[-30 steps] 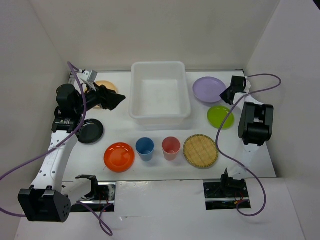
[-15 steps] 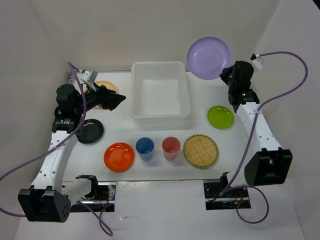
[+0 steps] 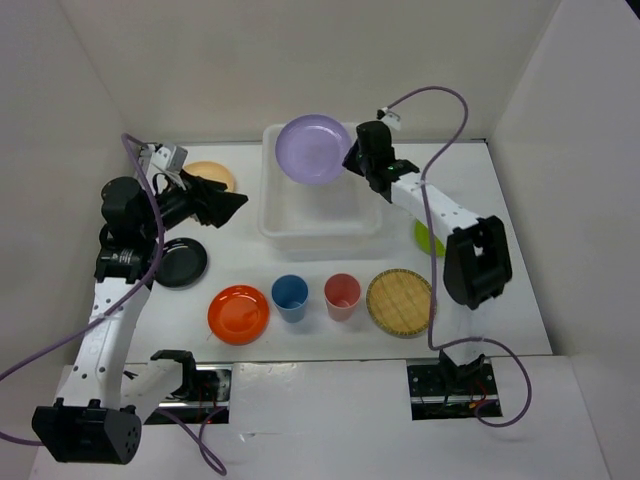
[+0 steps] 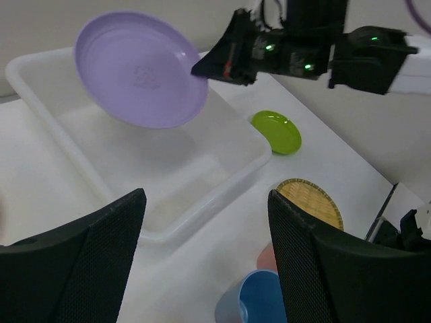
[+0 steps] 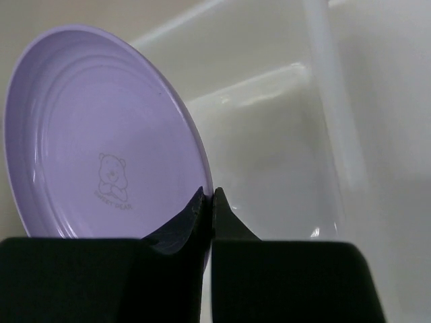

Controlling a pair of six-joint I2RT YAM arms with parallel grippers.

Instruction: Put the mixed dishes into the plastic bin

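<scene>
Top external: white-walled booth, white table bearing plastic bin.

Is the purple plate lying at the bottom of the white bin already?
No, the purple plate hangs tilted above the bin, pinched at its rim by the right gripper.

- The purple plate: smooth plastic, a little glossy.
- The plastic bin: translucent white plastic, smooth, with soft shine.
- The woven disc: tan woven fibre, rough, matt.
- The table: white, matt.
</scene>
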